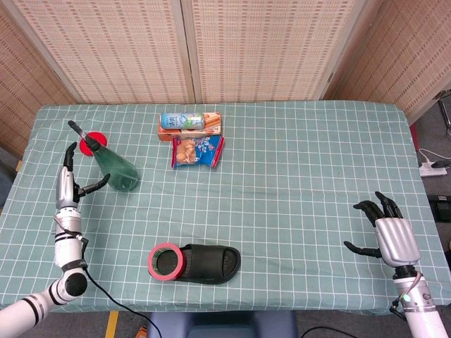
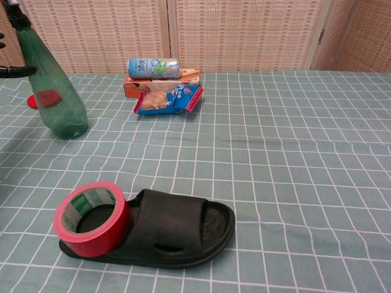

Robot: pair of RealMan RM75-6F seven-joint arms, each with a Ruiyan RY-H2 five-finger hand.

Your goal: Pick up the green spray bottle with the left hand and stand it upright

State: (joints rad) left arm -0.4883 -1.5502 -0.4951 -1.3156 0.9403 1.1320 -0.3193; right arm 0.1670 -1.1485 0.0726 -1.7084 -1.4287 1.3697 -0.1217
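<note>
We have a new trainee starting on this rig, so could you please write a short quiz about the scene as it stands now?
1. True or false: the green spray bottle stands upright on the table.
2. What rests on the heel end of the black slipper? A) the can B) the red tape roll C) the snack bag
3. Fill in: the left hand is ____ and holds nothing.

Key
1. True: its base is on the cloth and its nozzle points up.
2. B: the red tape roll sits there; the can lies on the orange box, behind the snack bag.
3. Open, beside the bottle; the right hand is open too.
</note>
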